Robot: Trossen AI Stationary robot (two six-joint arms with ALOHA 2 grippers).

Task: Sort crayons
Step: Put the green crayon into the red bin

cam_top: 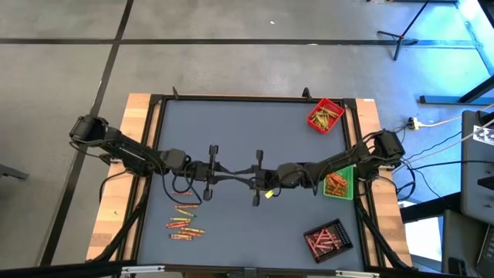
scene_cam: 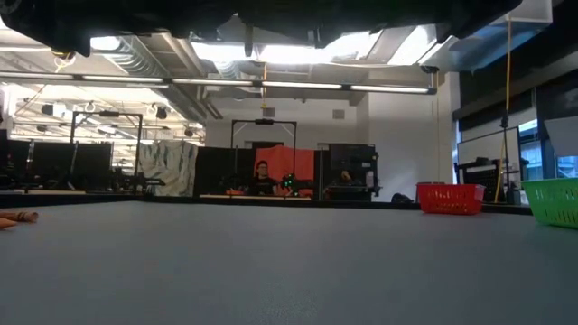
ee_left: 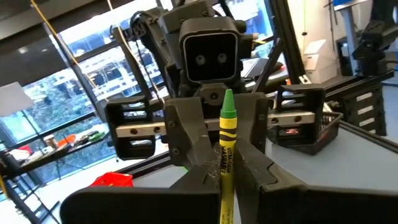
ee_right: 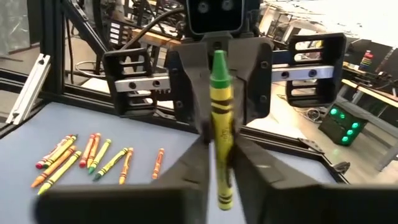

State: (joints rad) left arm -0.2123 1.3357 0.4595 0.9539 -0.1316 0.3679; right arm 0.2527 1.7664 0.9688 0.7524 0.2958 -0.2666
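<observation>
While handing over mid-desk (cam_top: 231,123), our left fingers (ee_right: 214,93) and right fingers (ee_left: 211,134) both pinch the yellow-green crayon (ee_right: 220,106) so it cannot drop.

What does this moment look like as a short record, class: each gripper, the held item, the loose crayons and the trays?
Left gripper: shut on yellow-green crayon, mid-table
Right gripper: facing the left gripper, fingers closed on the same crayon
Loose crayons: scattered on the table's near left
Red tray: far right
Green tray: right edge
Black tray: near right
</observation>
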